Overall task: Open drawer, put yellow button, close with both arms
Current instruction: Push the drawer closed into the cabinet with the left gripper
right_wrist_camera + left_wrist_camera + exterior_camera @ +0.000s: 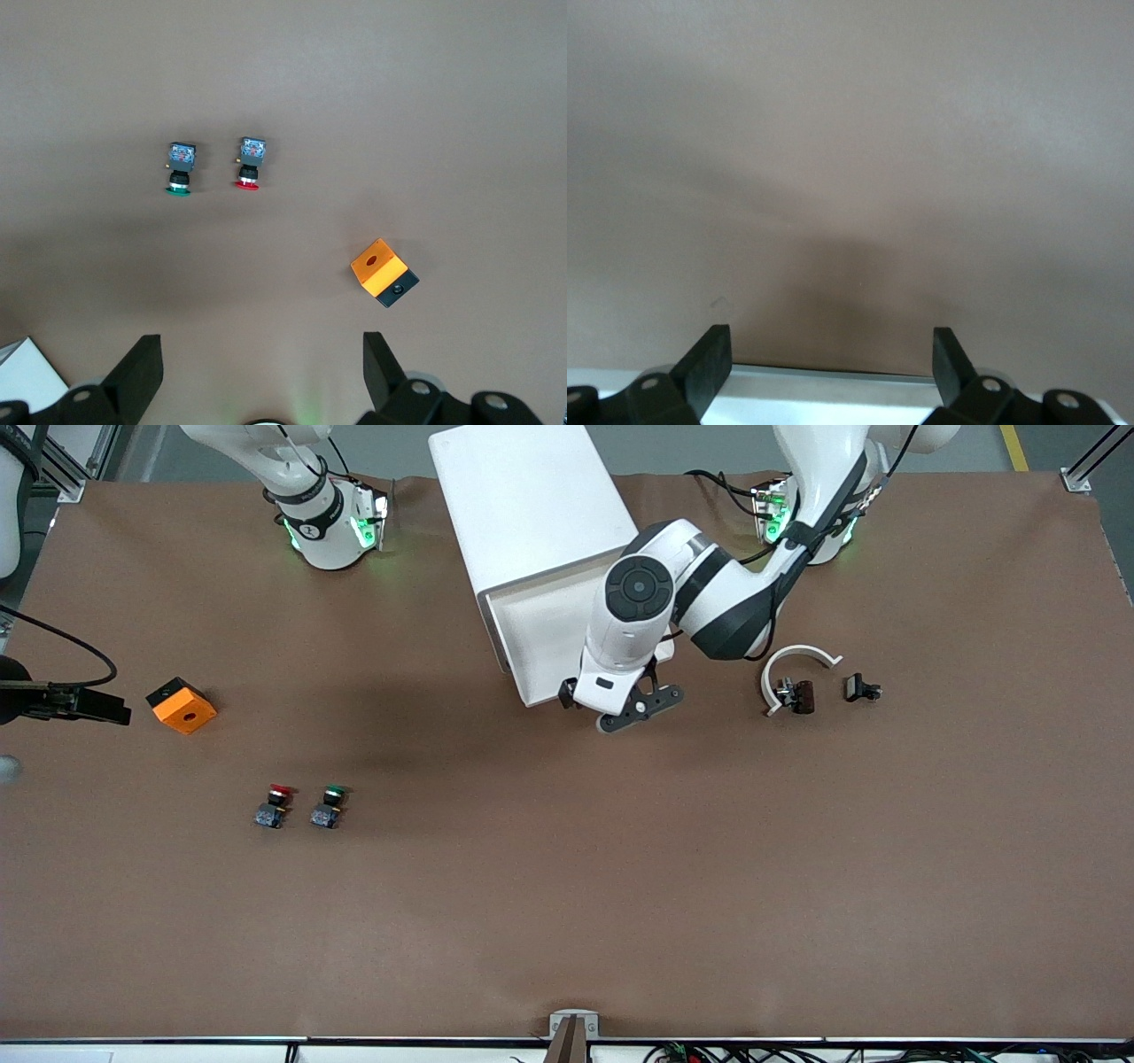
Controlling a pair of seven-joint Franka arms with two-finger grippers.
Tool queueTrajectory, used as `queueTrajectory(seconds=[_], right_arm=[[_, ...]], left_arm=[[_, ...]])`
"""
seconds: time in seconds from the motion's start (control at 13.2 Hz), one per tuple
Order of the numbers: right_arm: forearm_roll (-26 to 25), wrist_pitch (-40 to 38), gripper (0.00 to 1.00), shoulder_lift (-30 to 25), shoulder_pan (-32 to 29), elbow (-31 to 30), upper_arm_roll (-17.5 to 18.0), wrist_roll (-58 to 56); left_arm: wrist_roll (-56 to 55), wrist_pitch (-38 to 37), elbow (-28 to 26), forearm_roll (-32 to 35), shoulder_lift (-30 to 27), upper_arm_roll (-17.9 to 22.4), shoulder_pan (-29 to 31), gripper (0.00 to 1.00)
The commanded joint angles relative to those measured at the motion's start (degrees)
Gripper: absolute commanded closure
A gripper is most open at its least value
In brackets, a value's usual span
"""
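The white box cabinet (532,505) stands between the arm bases, and its uppermost drawer (540,624) is pulled out, showing its white tray. My left gripper (613,708) is open and empty, low over the drawer's front edge. In the left wrist view the left gripper (833,347) has its fingers wide apart, with the drawer's rim (833,390) between them. My right gripper (261,350) is open and empty, high above the table near its own base; it is at the left edge of the front view. The yellow button is not in view; the left arm hides part of the tray.
A red-capped button (279,804) and a green-capped button (330,804) stand side by side toward the right arm's end, with an orange box (182,706) farther back. A white curved piece (797,660) and small black parts (861,688) lie toward the left arm's end.
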Motion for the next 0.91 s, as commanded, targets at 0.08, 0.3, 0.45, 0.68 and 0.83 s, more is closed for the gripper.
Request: queueTrajectory(seconds=[0.08, 0.3, 0.45, 0.68, 0.83], right_arm=[[-0.82, -0.3, 0.0, -1.49, -0.54, -1.02, 1.22, 0.9], [-0.3, -1.18, 0.0, -1.49, -0.88, -0.75, 0.96, 3.89], [-0.73, -1.18, 0.0, -1.84, -0.53, -0.75, 1.05, 4.6], [-0.73, -1.36, 0.0, -2.63, -0.45, -1.01, 1.23, 4.6], [-0.21, -1.89, 0.0, -2.9, -0.53, -1.19, 1.14, 4.6]], left_arm=[[-2.47, -0.83, 0.87, -0.27, 1.04, 0.25, -1.98, 0.0], [-4.4, -0.83, 0.96, -0.27, 1.48, 0.25, -3.65, 0.0], [-5.46, -0.83, 0.96, -0.45, 1.57, 0.16, -4.44, 0.0], [-5.46, -0.83, 1.14, -5.53, 1.57, 0.16, -4.54, 0.0], [-5.72, -1.18, 1.14, -7.03, 1.39, -0.62, -4.97, 0.0]])
